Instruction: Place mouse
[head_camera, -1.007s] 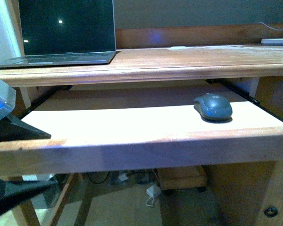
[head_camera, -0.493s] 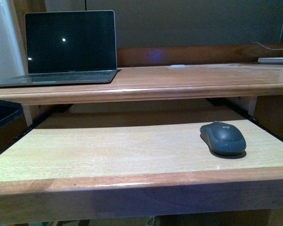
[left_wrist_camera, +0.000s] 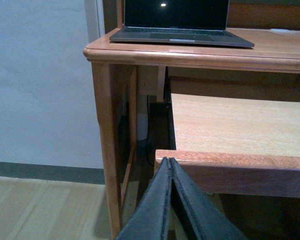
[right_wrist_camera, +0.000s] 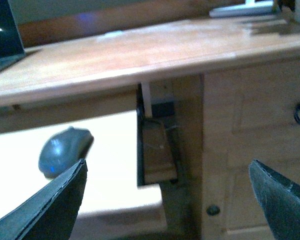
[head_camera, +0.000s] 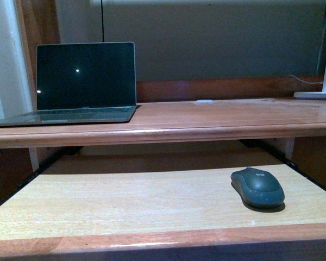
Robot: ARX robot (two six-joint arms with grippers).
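The mouse lies on the right part of the pull-out shelf under the counter, which carries an open laptop at its left. The left hand is pressed closed and empty, near the shelf's front left corner. The right hand is spread wide and holds nothing.

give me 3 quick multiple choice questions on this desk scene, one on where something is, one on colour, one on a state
1. Where is the mouse? A in a box B on the pull-out shelf C on a chair
2. Mouse colour? A white B red C dark grey
3. The right fingers are? A wide apart, empty B shut on the mouse C shut on a cable
Key: 1 B, it lies on the shelf's right side; 2 C, front view shows dark grey; 3 A, wide gap, nothing between.
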